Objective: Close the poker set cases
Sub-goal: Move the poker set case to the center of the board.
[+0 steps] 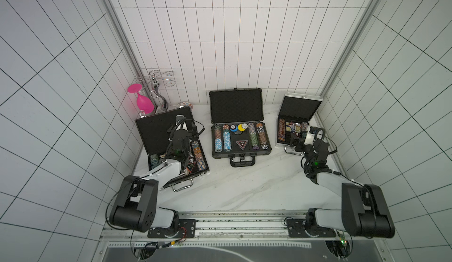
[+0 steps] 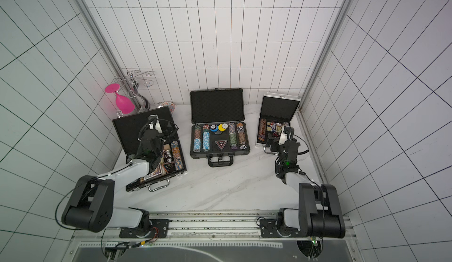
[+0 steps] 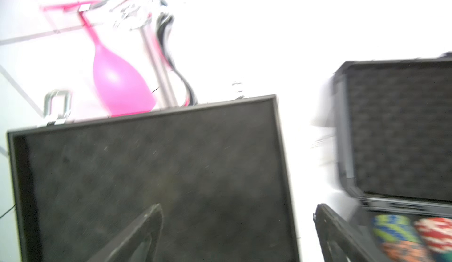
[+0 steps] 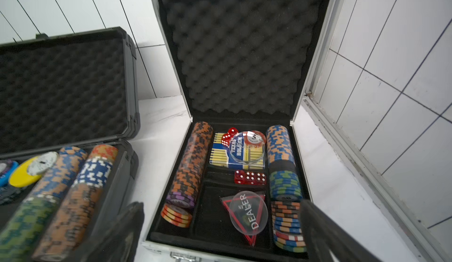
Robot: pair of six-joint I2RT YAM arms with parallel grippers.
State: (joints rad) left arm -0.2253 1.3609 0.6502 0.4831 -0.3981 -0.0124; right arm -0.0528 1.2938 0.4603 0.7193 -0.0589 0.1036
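Lids stand raised on all three cases on the desk (image 1: pixel 244 189), leaning toward the far wall. At the left lies the flat black case (image 1: pixel 152 134), its silver handle (image 1: pixel 183 186) on the near side. In the middle is the dark grey case (image 1: pixel 236 106). At the right is the small silver aluminium case (image 1: pixel 299 109), with chips (image 4: pixel 190 165) and red dice (image 4: pixel 249 177) in its tray. My left gripper (image 3: pixel 237 207) hangs over the black case's tray, facing the raised lid, jaws spread wide and released. My right gripper (image 4: pixel 220 203) hovers at the silver case's near edge, jaws wide apart, clasping nothing. Behind the black case a pink goblet (image 1: pixel 144 101) hangs upside down at a chrome wire rack (image 1: pixel 157 77).
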